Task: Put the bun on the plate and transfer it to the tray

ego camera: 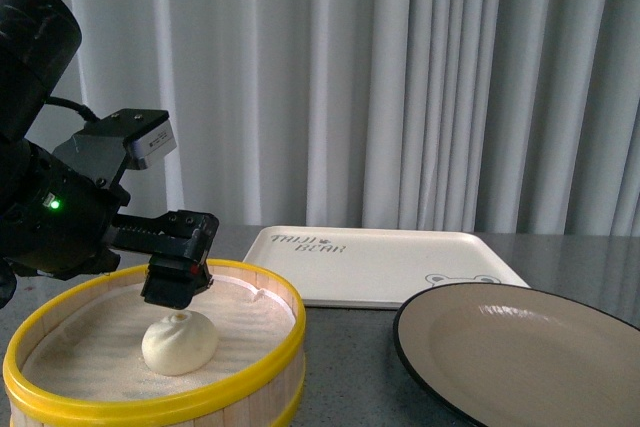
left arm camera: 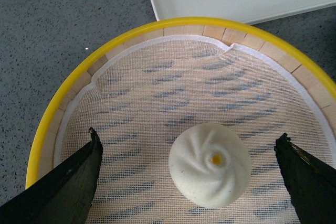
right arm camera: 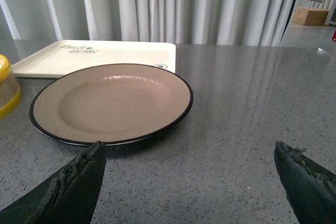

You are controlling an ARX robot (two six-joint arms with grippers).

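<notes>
Small round cream-white pleated bun [left arm camera: 210, 163] sits on mesh liner in yellow-rimmed wooden steamer basket [left arm camera: 63, 108], not lifted. Just above it left gripper [left arm camera: 189, 137], jaws spread wide either side, holding nothing; likely no contact yet, though front view is too coarse to be sure. Wide taupe-brown black-rimmed plate [right arm camera: 115, 100] bare on grey desk [right arm camera: 252, 103] beside basket. Cream-white rectangular tray [right arm camera: 105, 53] just behind plate, also bare. Near plate, right gripper [right arm camera: 189, 148] wide open, empty. Nothing done yet: grasp, placing on plate and transfer to tray all remain.
</notes>
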